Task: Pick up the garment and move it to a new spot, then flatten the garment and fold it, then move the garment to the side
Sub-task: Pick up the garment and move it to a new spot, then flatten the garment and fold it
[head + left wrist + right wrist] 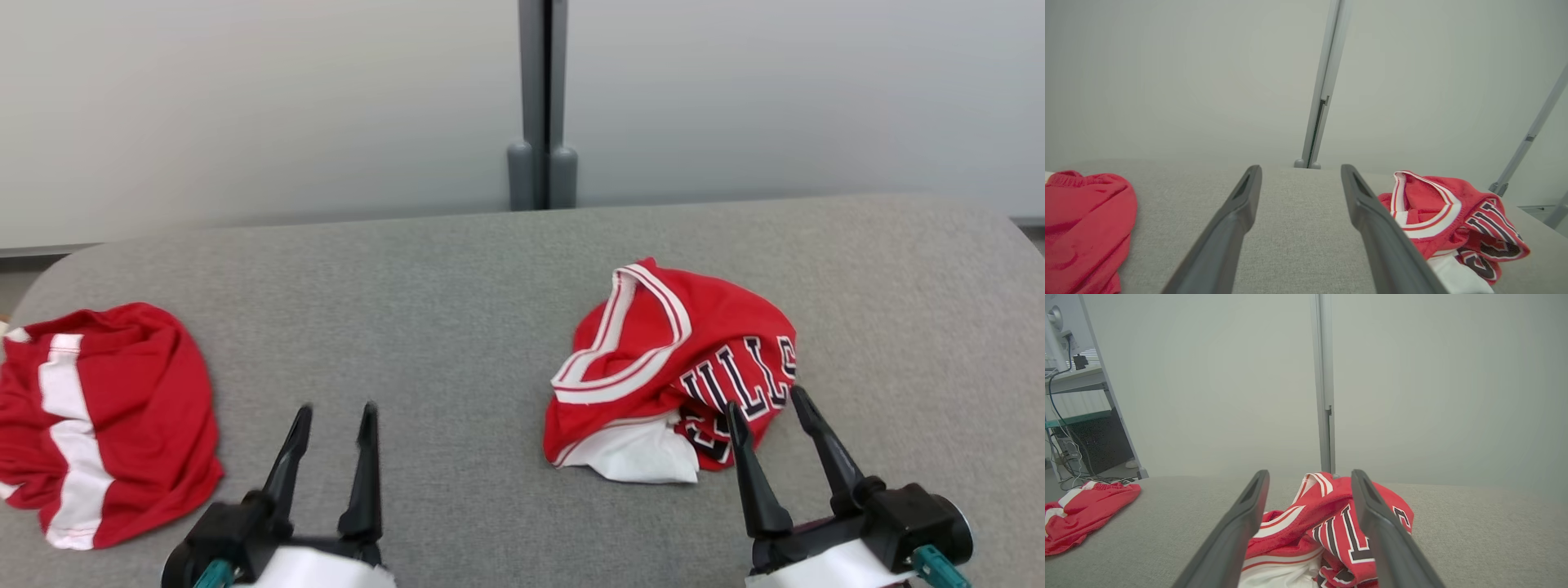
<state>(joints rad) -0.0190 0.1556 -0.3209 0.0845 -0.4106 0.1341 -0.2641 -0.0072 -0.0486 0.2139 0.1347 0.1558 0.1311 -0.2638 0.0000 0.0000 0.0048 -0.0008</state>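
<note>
Pale grey wall panels (245, 106) stand behind the red jersey (653, 359), joined by a grey post (542, 106) that rises beyond it and a little to its left. Under the jersey spreads a grey fabric tabletop (424, 286) with rounded far corners, its near edge cut off by the frame. Well to the left of the jersey lies a second red piece with white stripes, seemingly shorts (122, 408), partly cut off by the left edge of the head view. The jersey itself is crumpled in a heap, its white-and-red trimmed opening turned up and a white patch of cloth poking out at its near edge. The right gripper (766, 398) sits at the jersey's near right edge, its fingers spread and empty, and the right wrist view shows the cloth between and beyond them. Whether the tips touch the fabric cannot be told. The left gripper (337, 406) hovers over bare tabletop between jersey and shorts, its fingers also parted with nothing between them. Dark white-edged lettering on the jersey reads "ULLS", with the first letter lost in a fold and further markings below too bunched to read.
</note>
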